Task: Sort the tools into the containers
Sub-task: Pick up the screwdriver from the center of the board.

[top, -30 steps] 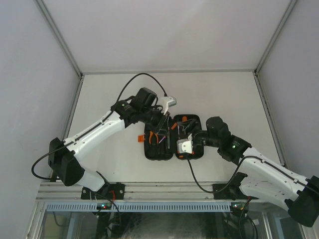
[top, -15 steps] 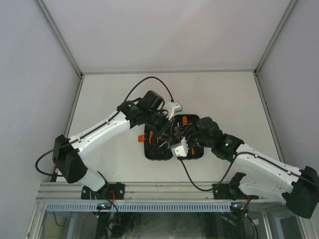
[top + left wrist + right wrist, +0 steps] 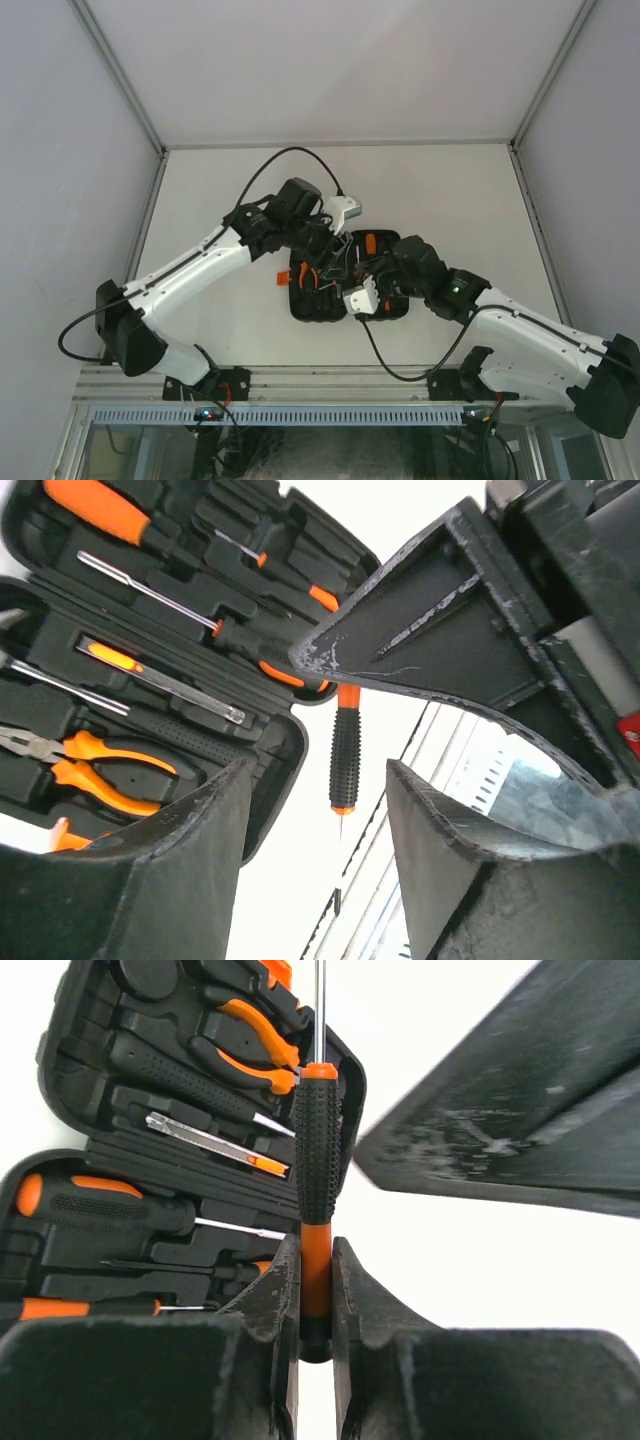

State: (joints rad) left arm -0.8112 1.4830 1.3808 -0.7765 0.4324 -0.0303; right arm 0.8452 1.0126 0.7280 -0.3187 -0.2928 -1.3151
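table (image 3: 220, 190): white, the open case sits about mid-table between the two arms
case (image 3: 318, 306): black clamshell lying open, both halves up; pliers (image 3: 255, 1030) and a few screwdrivers already sit in their slots
left gripper (image 3: 318, 770): fingers spread wide with nothing in them, hanging over the case on the pliers side
right gripper (image 3: 315, 1260): fingers (image 3: 275, 1300) pressed onto the orange butt end of a screwdriver (image 3: 317, 1140), so this arm has the tool and the left one doesn't
where the tool is: up in the air over the middle of the case, not in a slot yet; how high above it, can't tell
long axis: runs straight out from the right fingers, black grip first, then the thin shaft pointing away over the pliers half
the bit that matters: the seated screwdrivers lie roughly crosswise to the held one in the right wrist view, so I reckon the wrist has to swing it round to line up with a free slot before it goes down
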